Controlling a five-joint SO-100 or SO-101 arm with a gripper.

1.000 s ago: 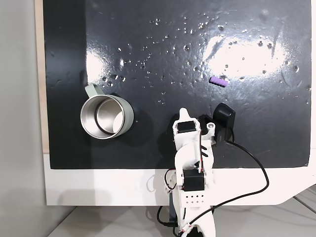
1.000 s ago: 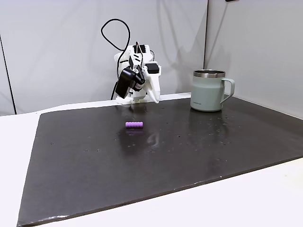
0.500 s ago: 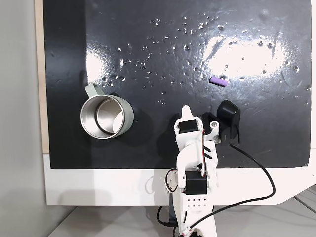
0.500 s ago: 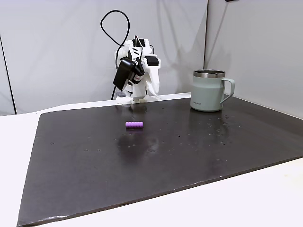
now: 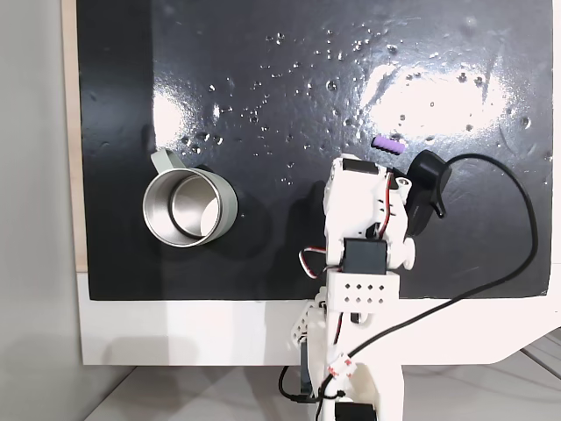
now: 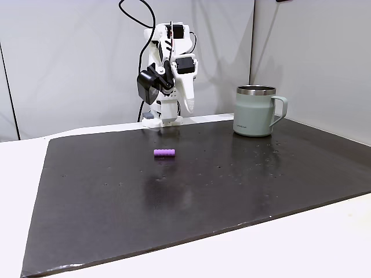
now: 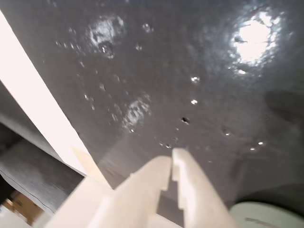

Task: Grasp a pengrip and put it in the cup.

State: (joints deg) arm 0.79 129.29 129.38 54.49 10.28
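Pengrip (image 5: 387, 146), a tiny purple cylinder, lies on its side on the black mat (image 5: 263, 70); in a fixed view from above it sits just above the top of the white arm (image 5: 364, 237), close to it. In a fixed view from the front the pengrip (image 6: 164, 153) rests alone on the mat (image 6: 174, 197), in front of the arm (image 6: 168, 75) and well to the left of the cup (image 6: 255, 111).

In that front view the cup stands upright near the mat's far right side, its pale grey-green wall showing and its loop handle turned to the right. From above, the cup (image 5: 189, 208) shows its shiny steel inside, with the handle toward the upper left; it stands to the left of the arm and well apart from the pengrip.

The gripper (image 6: 188, 110) hangs above the mat in the front view, its pale fingers pointing down, clear of the surface and behind the pengrip. In the wrist view the gripper (image 7: 172, 159) comes in from the bottom edge; its two cream fingertips nearly touch, with only a thin slit between them and nothing held. Beyond them lies the glossy, speckled mat (image 7: 180, 71), with the pale tabletop (image 7: 38, 114) showing along its left edge.

A black cable (image 5: 508, 228) loops from the arm over the right part of the mat.
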